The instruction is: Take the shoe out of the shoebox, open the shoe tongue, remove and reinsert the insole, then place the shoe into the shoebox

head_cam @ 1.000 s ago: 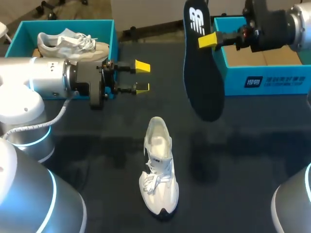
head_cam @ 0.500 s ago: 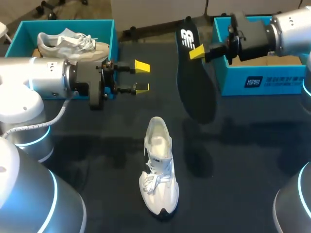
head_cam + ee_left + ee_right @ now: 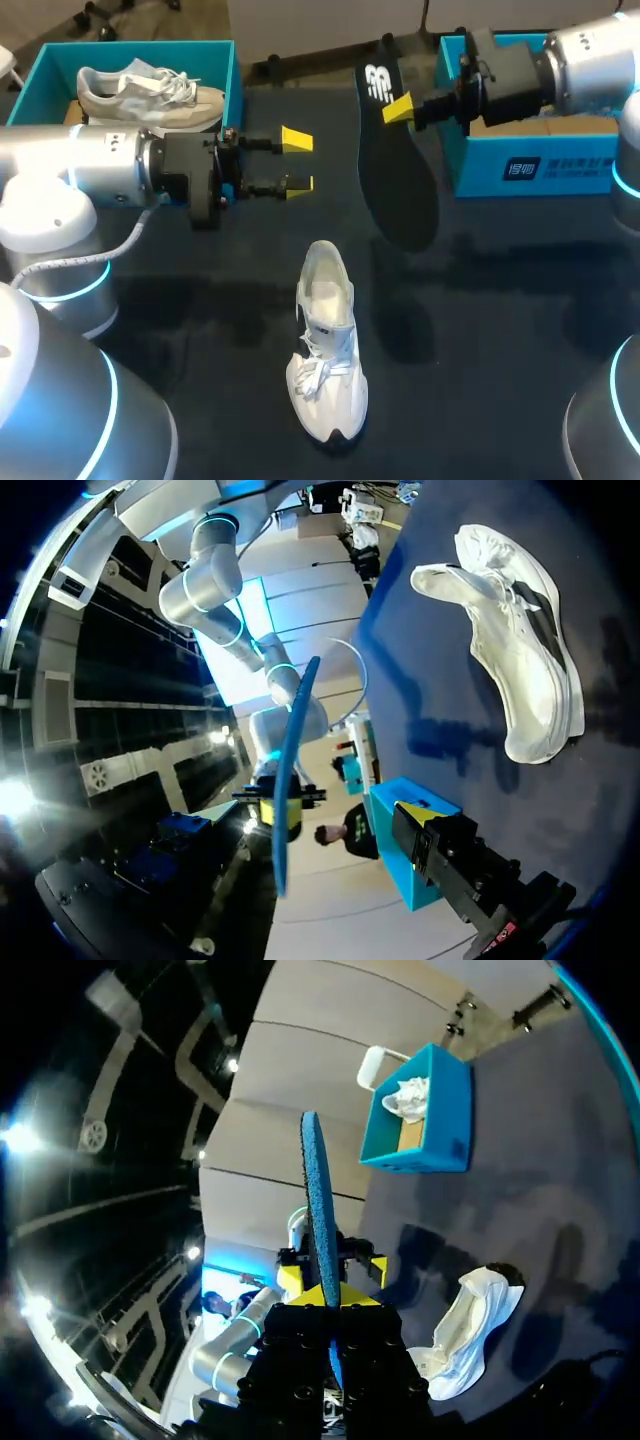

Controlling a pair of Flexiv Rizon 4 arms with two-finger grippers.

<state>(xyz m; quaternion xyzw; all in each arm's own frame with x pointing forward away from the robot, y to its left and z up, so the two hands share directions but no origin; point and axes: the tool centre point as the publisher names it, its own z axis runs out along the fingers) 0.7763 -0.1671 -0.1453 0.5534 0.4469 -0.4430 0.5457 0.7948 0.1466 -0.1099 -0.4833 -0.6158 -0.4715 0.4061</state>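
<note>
A white shoe [image 3: 326, 360] lies on the dark table, toe toward the near edge and its opening facing up; it also shows in the left wrist view [image 3: 512, 670] and the right wrist view [image 3: 470, 1335]. My right gripper [image 3: 400, 108] is shut on the upper part of a black insole [image 3: 395, 175], which hangs in the air beyond and to the right of the shoe. Seen edge-on, the insole [image 3: 318, 1210] rises between the right gripper's own yellow tips [image 3: 330, 1295]. My left gripper [image 3: 297, 160] hovers open and empty, left of the insole and beyond the shoe.
A teal shoebox [image 3: 222, 60] at the back left holds a second white shoe [image 3: 145, 90]. Another teal shoebox [image 3: 540, 165] stands at the back right, under my right arm. Bare table surrounds the shoe.
My right arm has carried the insole left and lower, toward the table's middle. The left arm has shifted slightly, its gripper still open. The shoe has not moved.
</note>
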